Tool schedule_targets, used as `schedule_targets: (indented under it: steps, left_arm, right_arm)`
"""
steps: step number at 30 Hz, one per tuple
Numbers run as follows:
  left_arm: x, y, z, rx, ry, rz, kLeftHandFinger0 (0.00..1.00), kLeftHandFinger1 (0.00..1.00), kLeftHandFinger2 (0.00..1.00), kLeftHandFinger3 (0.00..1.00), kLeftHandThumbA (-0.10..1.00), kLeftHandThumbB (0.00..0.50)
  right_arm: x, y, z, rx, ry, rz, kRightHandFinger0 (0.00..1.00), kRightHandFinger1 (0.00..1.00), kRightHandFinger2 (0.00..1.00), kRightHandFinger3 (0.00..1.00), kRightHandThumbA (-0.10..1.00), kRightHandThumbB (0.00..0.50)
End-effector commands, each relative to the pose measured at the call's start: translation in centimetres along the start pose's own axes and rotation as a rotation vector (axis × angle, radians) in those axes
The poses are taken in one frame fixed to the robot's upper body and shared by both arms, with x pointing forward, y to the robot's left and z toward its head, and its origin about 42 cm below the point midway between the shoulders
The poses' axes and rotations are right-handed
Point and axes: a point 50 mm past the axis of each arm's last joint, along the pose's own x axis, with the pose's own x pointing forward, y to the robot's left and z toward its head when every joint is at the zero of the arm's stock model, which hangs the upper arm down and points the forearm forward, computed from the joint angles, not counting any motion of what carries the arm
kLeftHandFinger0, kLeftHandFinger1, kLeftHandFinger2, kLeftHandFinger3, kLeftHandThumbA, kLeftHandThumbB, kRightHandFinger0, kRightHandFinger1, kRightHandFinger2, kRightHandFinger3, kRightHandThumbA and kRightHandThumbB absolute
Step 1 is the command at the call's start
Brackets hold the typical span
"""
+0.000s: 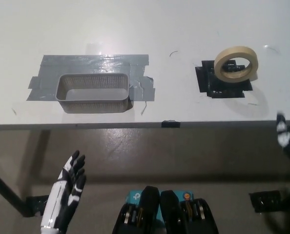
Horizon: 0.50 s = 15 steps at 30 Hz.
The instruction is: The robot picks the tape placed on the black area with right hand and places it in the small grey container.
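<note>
1. Head view, steep look down: big white table (135, 29) fills the top half, near edge running across mid-frame, floor below it. Nothing on the table is being touched rn.

2. Grey taped patch on table's left w/ the small grey container (93, 92) sitting on it – mesh walls, open top, looks empty inside.

3. Black area (222, 83) over on the right, well apart from the container. The tape (236, 64) stands tilted on its edge on that patch, a tan roll w/ the hole facing the camera. Not gripped, no hand near it.

4. Left hand (71, 183), white, resting low at lower left, below table edge, fingers spread and holding nothing.

5. Right hand (283, 134) just peeking in at the right edge, below and to the right of the tape, off the table. Only a sliver in frame – can't tell whether its fingers are spread or closed.

6. Step call: looks like the very start, reach phase, pick not yet done. Next move prob needs the right hand up over the table edge, then in toward the roll, fingers wide enough to take the rim w/o knocking the tilted roll over.
</note>
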Motion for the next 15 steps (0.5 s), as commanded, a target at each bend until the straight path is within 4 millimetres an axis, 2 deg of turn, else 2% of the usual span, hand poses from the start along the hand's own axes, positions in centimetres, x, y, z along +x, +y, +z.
schedule_targets:
  steps: [1,3,8,11,15]
  left_arm:
    - [0.7,0.6,0.7,0.042,-0.008,0.021,1.0,1.0,1.0,1.0,0.87,0.155]
    - [0.6,0.9,0.2,0.064,-0.004,0.017,1.0,1.0,1.0,1.0,0.89,0.147]
    - [0.2,1.0,-1.0,0.089,0.033,0.016,1.0,1.0,1.0,1.0,0.9,0.153]
    - [0.3,0.9,-1.3,0.094,0.039,0.01,1.0,1.0,1.0,1.0,0.91,0.147]
    - [0.3,1.0,-1.4,0.092,0.047,0.009,1.0,1.0,1.0,1.0,0.91,0.144]
  right_arm:
    - [4.8,-0.6,0.4,-0.15,0.019,0.05,1.0,1.0,1.0,1.0,0.44,0.36]
    - [7.3,0.2,-0.2,-0.191,0.032,0.079,1.0,1.0,1.0,1.0,0.45,0.366]
    - [12.8,1.6,-1.9,-0.338,0.115,0.181,1.0,1.0,1.0,1.0,0.54,0.43]
    - [14.5,2.0,-2.5,-0.396,0.159,0.234,1.0,1.0,1.0,1.0,0.57,0.443]
    - [16.8,2.9,-2.9,-0.464,0.189,0.326,1.0,1.0,1.0,1.0,0.63,0.498]
